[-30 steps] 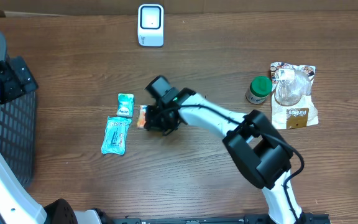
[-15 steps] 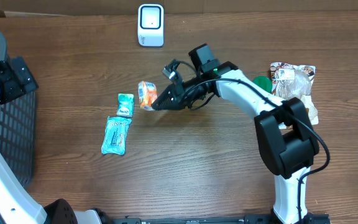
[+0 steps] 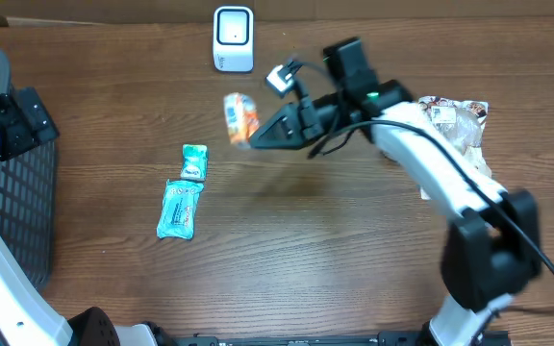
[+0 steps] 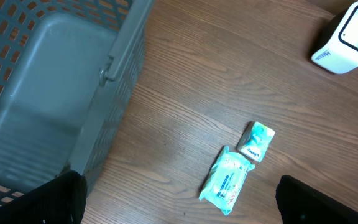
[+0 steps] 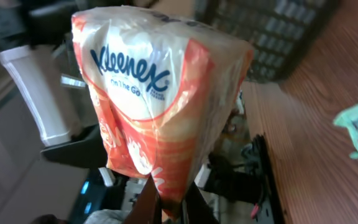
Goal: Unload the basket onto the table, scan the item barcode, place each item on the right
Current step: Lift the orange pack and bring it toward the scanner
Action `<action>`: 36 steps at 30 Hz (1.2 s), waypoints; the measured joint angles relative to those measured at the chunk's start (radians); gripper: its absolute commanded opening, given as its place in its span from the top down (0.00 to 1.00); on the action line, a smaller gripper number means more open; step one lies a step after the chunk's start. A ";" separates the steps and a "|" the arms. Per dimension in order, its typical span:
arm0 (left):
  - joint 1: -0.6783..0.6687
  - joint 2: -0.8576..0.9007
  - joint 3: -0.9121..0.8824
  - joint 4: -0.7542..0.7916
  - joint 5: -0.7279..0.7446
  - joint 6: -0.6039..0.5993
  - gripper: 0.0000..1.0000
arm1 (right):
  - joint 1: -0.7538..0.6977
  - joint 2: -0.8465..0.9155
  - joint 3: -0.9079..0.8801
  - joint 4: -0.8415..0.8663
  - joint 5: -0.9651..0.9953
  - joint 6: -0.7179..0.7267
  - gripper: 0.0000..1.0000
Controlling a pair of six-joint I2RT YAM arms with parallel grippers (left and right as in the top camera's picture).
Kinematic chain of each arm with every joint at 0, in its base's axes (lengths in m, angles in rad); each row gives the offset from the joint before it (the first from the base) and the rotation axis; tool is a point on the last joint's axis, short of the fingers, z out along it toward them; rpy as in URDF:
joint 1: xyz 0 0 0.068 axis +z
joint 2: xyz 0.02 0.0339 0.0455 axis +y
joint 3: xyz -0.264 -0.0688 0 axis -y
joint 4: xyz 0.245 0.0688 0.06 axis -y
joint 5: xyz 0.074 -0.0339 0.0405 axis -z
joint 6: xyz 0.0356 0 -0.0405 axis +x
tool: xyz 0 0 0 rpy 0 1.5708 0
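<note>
The brown, wood-grain worktop [image 3: 306,250] fills the overhead view, bare across most of its middle, with a pale strip running along its far edge (too little shows to tell what it is). Above the wood, the right gripper [image 3: 255,135] is clamped on the lower edge of an orange-and-white Kleenex pack [image 3: 240,117]. The pack is lifted clear of the surface, near the white scanner [image 3: 233,38] but apart from it. In the right wrist view the fingertips [image 5: 146,204] pinch the pack from below against a blurred background. The left gripper [image 4: 179,208] hangs with its jaws spread wide and holds nothing, beside a grey mesh basket [image 4: 48,93]. A teal wipes packet [image 3: 179,209] and a smaller teal packet [image 3: 193,161] lie close together left of centre. A printed bag [image 3: 462,113] rests at the right side.
</note>
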 measured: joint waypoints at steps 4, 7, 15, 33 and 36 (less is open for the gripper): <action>0.000 0.000 0.000 0.000 0.000 0.000 0.00 | -0.065 -0.121 0.002 0.000 -0.003 0.037 0.96; 0.000 0.000 0.000 0.000 0.000 0.000 0.00 | -0.109 -0.180 0.008 0.003 -0.002 0.056 0.96; 0.000 0.000 0.000 0.000 0.000 0.000 0.01 | -0.093 -0.196 0.011 -0.002 0.068 0.089 0.96; 0.000 0.000 0.000 0.000 0.000 0.000 0.00 | 0.093 -0.082 0.539 -0.510 1.195 0.121 0.96; 0.000 0.000 0.000 0.000 0.000 0.000 0.01 | 0.127 -0.022 0.716 -0.511 1.363 0.070 0.96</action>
